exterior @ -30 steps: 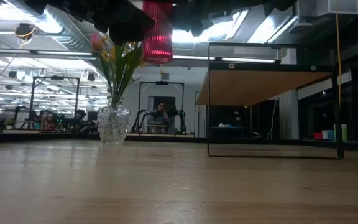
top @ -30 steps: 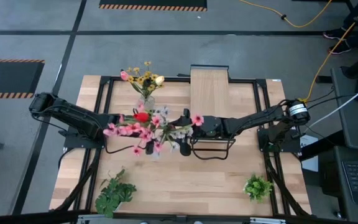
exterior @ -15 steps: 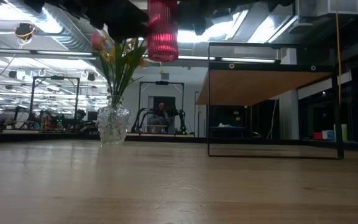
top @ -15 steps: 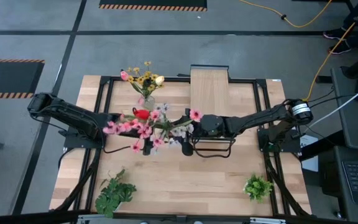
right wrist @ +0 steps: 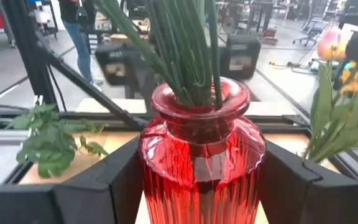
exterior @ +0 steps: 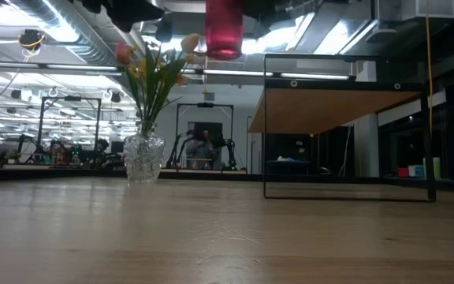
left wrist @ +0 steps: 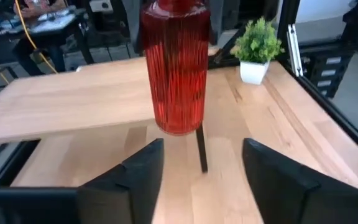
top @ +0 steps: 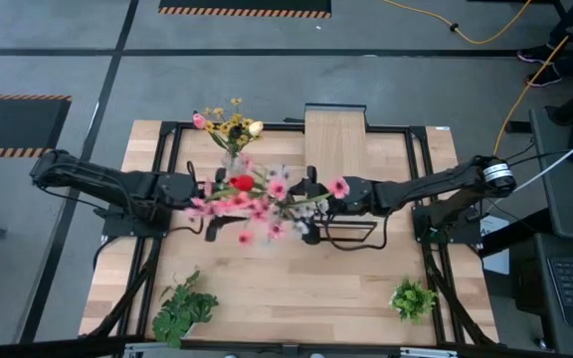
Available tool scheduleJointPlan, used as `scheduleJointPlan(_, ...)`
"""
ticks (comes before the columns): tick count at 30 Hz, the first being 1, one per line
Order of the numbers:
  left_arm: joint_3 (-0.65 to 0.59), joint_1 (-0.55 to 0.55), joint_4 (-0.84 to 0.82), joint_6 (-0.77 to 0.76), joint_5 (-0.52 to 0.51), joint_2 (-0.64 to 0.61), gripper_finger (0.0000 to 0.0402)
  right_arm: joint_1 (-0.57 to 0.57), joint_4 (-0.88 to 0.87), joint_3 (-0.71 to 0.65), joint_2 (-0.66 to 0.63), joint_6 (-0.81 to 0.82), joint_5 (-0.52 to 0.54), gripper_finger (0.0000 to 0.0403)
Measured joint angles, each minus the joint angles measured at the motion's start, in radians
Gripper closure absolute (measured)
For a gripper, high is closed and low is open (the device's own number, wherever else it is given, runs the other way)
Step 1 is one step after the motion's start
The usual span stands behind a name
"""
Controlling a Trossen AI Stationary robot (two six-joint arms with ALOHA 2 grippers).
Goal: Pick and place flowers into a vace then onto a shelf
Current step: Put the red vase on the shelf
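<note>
Right tool [right wrist: 201, 180] is clenched on the red vase [right wrist: 201, 143], one finger on each side of the ribbed body. The flowers [top: 257, 199] stand in its neck. The load hangs in the air, off the shelf [top: 335, 139] on the left arm's side. Left tool [left wrist: 201, 180] is released and holds nothing, facing the red vase from the side away from the shelf.

The clear glass vase [exterior: 144, 158], with yellow blooms, stands on the worktop [top: 296, 288] beside the shelf.

Plan:
- Keep the red vase upright, since the bunch looks top-heavy.
- Cross the shelf edge with the base clearly higher than the plank.
- Lower it squarely.
- Let go only once it is seated.
</note>
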Motion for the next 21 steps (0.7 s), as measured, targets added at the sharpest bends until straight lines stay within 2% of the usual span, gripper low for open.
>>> scheduleJointPlan(4,0.000,0.000,-0.029,0.018,0.000,-0.026,0.0245,-0.013,-0.006,-0.058,-0.058,-0.010,0.000,0.0161)
scheduleJointPlan(9,-0.002,0.004,-0.035,0.041,-0.002,-0.026,0.0334,-0.027,0.005,-0.128,-0.170,-0.047,0.018,0.0161)
scheduleJointPlan(12,-0.040,0.010,0.026,0.059,-0.004,-0.027,0.0387,-0.041,0.004,-0.173,-0.244,-0.056,0.018,0.0161)
scheduleJointPlan(21,-0.226,0.088,0.188,0.017,0.025,-0.058,0.0400,-0.160,0.002,-0.310,-0.373,-0.028,0.001,0.0161)
